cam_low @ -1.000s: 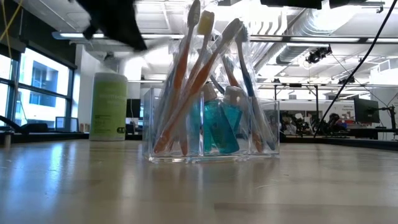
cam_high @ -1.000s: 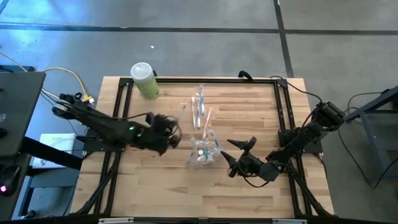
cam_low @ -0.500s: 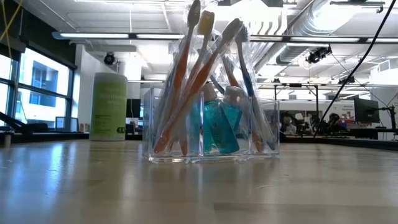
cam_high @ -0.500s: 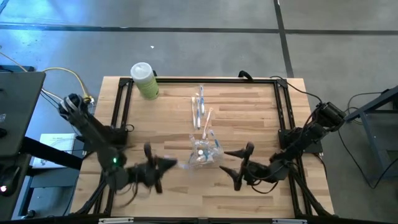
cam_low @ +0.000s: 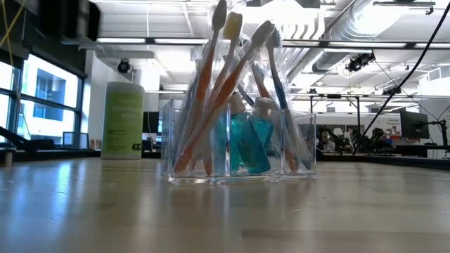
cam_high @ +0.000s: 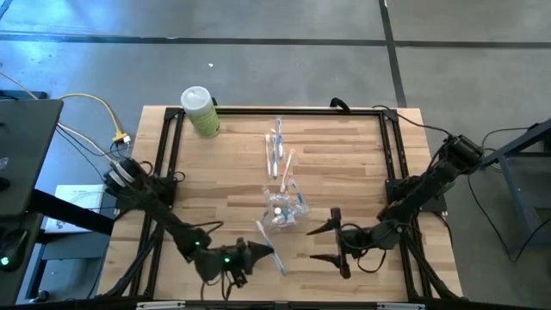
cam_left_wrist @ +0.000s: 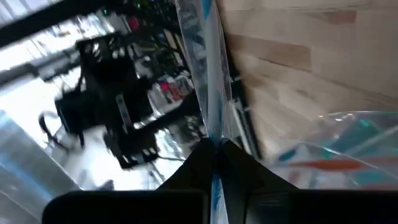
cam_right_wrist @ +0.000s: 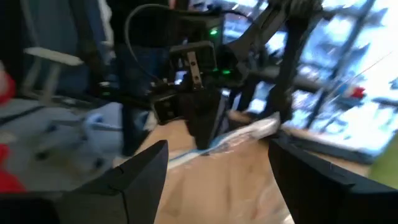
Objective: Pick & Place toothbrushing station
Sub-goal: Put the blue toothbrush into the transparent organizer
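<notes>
A see-through plastic holder [cam_high: 282, 212] stands on the table's middle, with several toothbrushes and teal parts upright in it, as the low view [cam_low: 239, 133] shows. More wrapped toothbrushes [cam_high: 276, 148] lie flat beyond it. My left gripper [cam_high: 258, 252] is near the table's front edge, shut on a clear-wrapped toothbrush [cam_high: 269, 247] with blue parts. My right gripper [cam_high: 334, 241] is open and empty to its right, facing it. My left gripper pinches the wrapped toothbrush between its two fingers [cam_left_wrist: 239, 165], part way along its length [cam_left_wrist: 212, 140]. The fingers come level from the table's left and lie across the stick. The long free part [cam_left_wrist: 199, 56] sticks out past the fingertips, and the right wrist view [cam_right_wrist: 249, 132] shows it above the table.
A light-green bottle with a white cap [cam_high: 200, 110] stands at the far left corner, also in the low view [cam_low: 123, 119]. A black frame [cam_high: 168, 155] runs round the table. Bare wood lies left of the holder.
My left gripper has swung from beside the holder's left toward the table's near edge and then to the right, carrying the wrapped toothbrush along. My right gripper has gone a little toward the near edge and turned to face the left gripper.
</notes>
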You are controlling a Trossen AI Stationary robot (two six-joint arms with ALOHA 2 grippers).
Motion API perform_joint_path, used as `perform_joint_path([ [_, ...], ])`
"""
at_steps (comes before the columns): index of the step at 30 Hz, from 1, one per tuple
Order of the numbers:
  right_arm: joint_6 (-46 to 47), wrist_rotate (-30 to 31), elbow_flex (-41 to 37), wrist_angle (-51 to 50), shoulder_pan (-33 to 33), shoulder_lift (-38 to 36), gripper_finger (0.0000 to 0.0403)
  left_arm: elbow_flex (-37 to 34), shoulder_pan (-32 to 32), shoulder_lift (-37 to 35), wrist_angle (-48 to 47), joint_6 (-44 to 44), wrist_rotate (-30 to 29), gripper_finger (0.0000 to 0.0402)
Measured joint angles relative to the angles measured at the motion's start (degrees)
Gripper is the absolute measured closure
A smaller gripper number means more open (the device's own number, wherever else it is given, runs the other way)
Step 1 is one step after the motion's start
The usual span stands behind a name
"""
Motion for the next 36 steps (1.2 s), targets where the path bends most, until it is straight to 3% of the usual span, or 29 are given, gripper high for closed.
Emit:
perform_joint_path([
  [3, 6.64, -5.28, 0.00, -3.16, -1.88, -0.99, 0.0133, 0.52, 0.37, 1.98, 5.84, 8.75, 3.86, 0.0396],
  [8, 13.58, -16.13, 0.00, -4.84, -5.34, -1.07, 0.0133, 0.73, 0.26, 3.33, 15.24, 18.31, 16.23, 0.0391],
  [12, 17.03, -22.58, 0.00, -4.26, -7.72, -1.07, 0.0133, 0.67, 1.68, 3.69, 17.54, 20.17, 21.78, 0.0389],
  [17, 18.31, -27.15, 0.00, -2.70, -9.17, -1.09, 0.0133, 0.69, 4.86, 3.68, 17.42, 18.37, 24.50, 0.0388],
  [24, 23.37, -24.22, 0.00, -1.50, -12.50, -0.72, 0.0133, 0.91, 7.04, 3.68, 17.33, 19.12, 24.83, 0.0389],
  [36, 30.03, -26.95, 0.00, -1.15, -15.91, -0.65, 0.0133, 1.35, 9.13, 3.68, 17.21, 17.94, 25.81, 0.0390],
])
